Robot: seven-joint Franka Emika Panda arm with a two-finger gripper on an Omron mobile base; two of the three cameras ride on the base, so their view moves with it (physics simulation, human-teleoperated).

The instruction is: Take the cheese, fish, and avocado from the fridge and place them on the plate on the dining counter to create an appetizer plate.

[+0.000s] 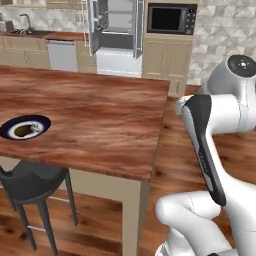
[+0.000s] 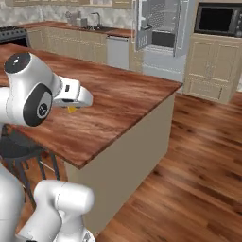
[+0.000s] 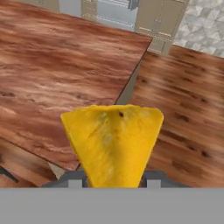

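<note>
The gripper (image 3: pixel 113 180) pinches the cheese (image 3: pixel 113 142) between its fingers, above the edge of the dining counter (image 1: pixel 100 120). In the hand view, the wedge's broad end points away from the gripper, with its long axis along the fingers. The plate (image 1: pixel 9 131) holds a dark item.

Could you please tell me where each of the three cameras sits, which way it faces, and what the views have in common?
Left base view: behind the arm to its left, facing forward over the dining counter with the plate, toward the open fridge; white arm links rise at the right.
Right base view: behind the arm to its right, facing the same counter and fridge; the arm rises at the left, a bit of cheese under its hand.
Hand view: on the hand, looking along the gripper past the gripped cheese at the counter corner.
Shared: both base views show counter, fridge and microwave.
</note>
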